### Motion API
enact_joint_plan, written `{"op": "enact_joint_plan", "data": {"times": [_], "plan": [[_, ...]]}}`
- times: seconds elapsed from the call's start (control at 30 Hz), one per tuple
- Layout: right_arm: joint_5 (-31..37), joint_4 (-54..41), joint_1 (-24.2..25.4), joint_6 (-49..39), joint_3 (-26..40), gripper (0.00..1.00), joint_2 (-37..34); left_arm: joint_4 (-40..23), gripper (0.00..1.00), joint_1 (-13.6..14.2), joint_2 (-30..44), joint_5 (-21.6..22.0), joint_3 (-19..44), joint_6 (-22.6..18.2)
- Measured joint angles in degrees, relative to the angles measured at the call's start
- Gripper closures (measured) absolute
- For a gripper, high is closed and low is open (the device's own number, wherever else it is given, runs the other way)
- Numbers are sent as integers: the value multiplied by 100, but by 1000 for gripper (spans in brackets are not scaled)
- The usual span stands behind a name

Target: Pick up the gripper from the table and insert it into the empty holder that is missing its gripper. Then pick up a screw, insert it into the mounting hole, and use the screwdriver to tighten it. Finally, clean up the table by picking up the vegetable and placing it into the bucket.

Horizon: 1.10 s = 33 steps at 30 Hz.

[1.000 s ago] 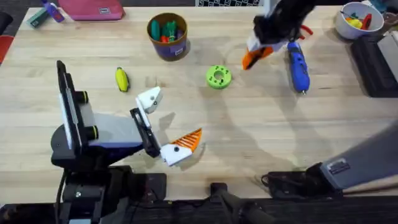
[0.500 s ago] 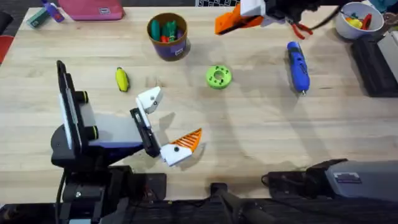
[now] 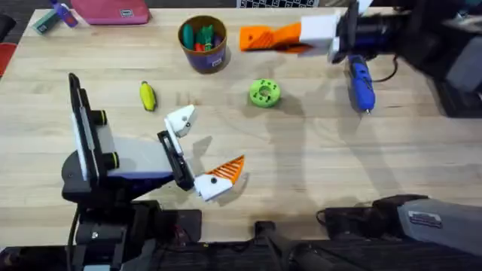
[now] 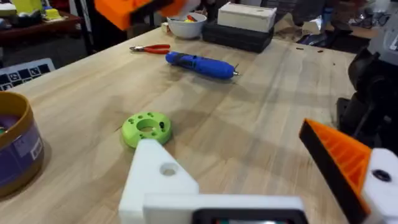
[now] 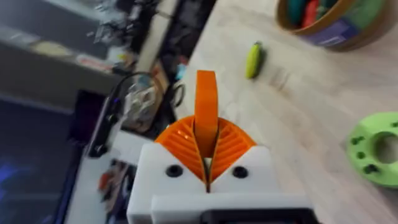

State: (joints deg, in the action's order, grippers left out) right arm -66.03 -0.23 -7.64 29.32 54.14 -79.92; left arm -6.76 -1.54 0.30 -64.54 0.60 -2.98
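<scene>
My right gripper (image 3: 273,38) hangs above the table's far side, pointing left toward the bucket (image 3: 203,44). Its orange pads (image 5: 181,142) are shut on the gripper (image 5: 206,106), an orange wedge that stands up between them. My left gripper (image 3: 213,138) rests open near the front. One of its fingers is the bare white empty holder (image 3: 182,119) (image 4: 157,182); the other carries an orange tip (image 3: 227,173). The blue screwdriver (image 3: 360,79) (image 4: 199,64) lies at the far right. The yellow vegetable (image 3: 147,96) (image 5: 253,60) lies left of the bucket.
A lime-green disc (image 3: 263,92) (image 4: 147,127) sits mid-table. Red-handled pliers (image 4: 151,48) and a white bowl (image 4: 186,25) lie beyond the screwdriver. A pink pouch (image 3: 113,11) is at the far left and a black box (image 3: 456,90) at the right edge.
The right gripper has risen from beside the screwdriver, swung left and turned level, carrying the orange wedge. The left arm has not moved.
</scene>
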Motion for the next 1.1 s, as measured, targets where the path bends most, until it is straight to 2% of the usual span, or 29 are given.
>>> {"op": "enact_joint_plan", "data": {"times": [0.2, 0.33, 0.67, 0.9, 1.1], "plan": [[-1398, 533, 2, 195, -304, 992, -642, 0, 14, 0, 1, -1, 0, 0], [-1821, 622, -60, 203, -309, 992, -1121, 0, 14, 0, 0, -1, 0, -1], [-2071, 667, -939, 148, -309, 992, -2106, 0, 14, 0, 0, -1, 0, -1], [-2108, 668, -1517, -22, -309, 992, -2200, 0, 14, 0, 1, -1, 0, -1], [-2118, 465, -1756, -157, -177, 992, -2224, 0, 14, 0, 0, -1, 0, -2]]}}
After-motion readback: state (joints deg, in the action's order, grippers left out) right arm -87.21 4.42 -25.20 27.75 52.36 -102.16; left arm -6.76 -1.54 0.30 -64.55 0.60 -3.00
